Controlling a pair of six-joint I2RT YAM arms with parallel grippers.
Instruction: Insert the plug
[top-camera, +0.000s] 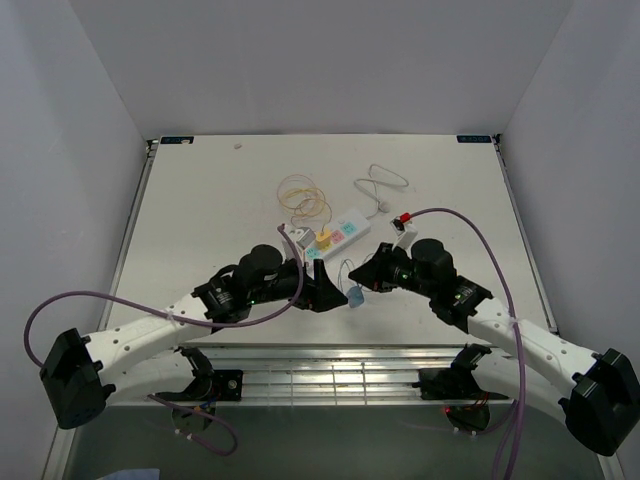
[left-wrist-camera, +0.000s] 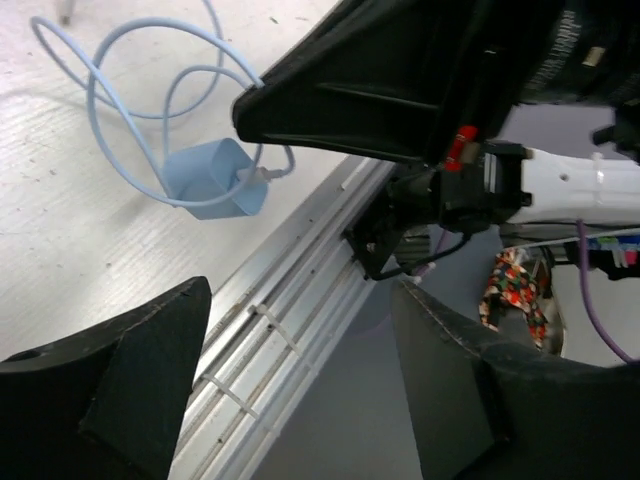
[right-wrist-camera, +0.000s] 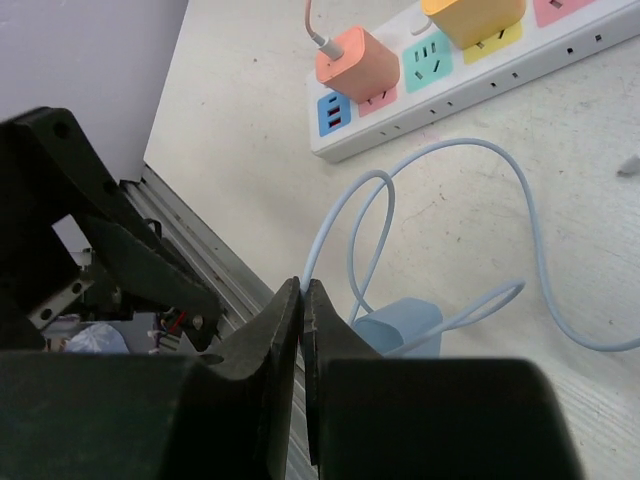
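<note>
Pale blue plug (right-wrist-camera: 400, 325), a small smooth block with rounded corners, hanging by its cable above the white table (top-camera: 200, 220) near its front edge, between the two fingertip sets and unplugged. Its thin, glossy cable (right-wrist-camera: 500, 160) of the same blue leaves the block and curls in loose loops above the tabletop. One strand runs into the tips of the right gripper (right-wrist-camera: 303, 285), whose matte black, wedge-shaped fingers are pressed together and pinch that strand. The right arm reaches low from the right base, bent inward at the elbow, wrist pointing left toward the table's centre. The left gripper (left-wrist-camera: 300, 300) stands just beside the plug with its two black fingers spread wide and nothing between them. Its arm lies low from the left base, white links leading to a black wrist aimed right, so that the two wrists nearly meet. Beyond the plug lies the power strip (right-wrist-camera: 560, 60), a long white plastic bar with coloured socket faces, carrying a square orange adapter (right-wrist-camera: 358, 58) and a yellow adapter (right-wrist-camera: 472, 15). A ribbed metal rail (left-wrist-camera: 290, 310) borders the table's near edge.
</note>
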